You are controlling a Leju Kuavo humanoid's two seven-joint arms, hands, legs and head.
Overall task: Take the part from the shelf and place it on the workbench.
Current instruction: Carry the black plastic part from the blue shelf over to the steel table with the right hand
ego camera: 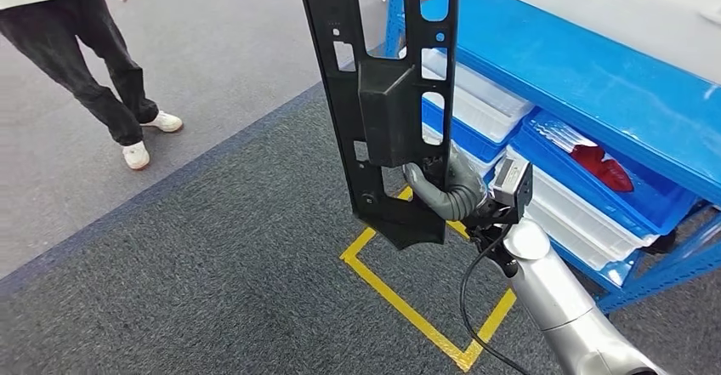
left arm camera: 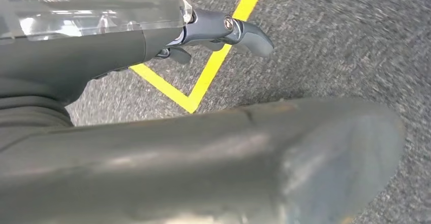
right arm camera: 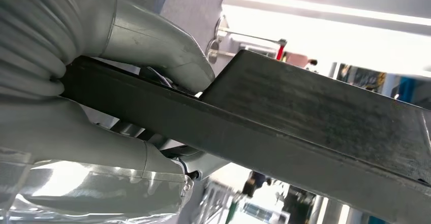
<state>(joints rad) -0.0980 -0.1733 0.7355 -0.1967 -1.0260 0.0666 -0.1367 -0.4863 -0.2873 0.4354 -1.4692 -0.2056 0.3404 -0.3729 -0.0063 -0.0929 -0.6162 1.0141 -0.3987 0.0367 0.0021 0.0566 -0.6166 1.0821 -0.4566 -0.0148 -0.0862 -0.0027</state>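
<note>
While the right hand (ego camera: 451, 190) grips the black part (ego camera: 387, 94) near its low end, holding it upright, clear of the blue shelf (ego camera: 587, 69), the left hand's (left arm camera: 223, 31) fingers hang loose, holding nothing.

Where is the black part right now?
In the head view, the black part is off the blue shelf, held upright by the right hand near its lower end, above the yellow floor marking.

The part (ego camera: 383, 94) stands upright in the right hand (ego camera: 451, 192), left of the shelf (ego camera: 595, 77); bins (ego camera: 587, 196) sit inside it. A person (ego camera: 85, 52) stands far left.
</note>
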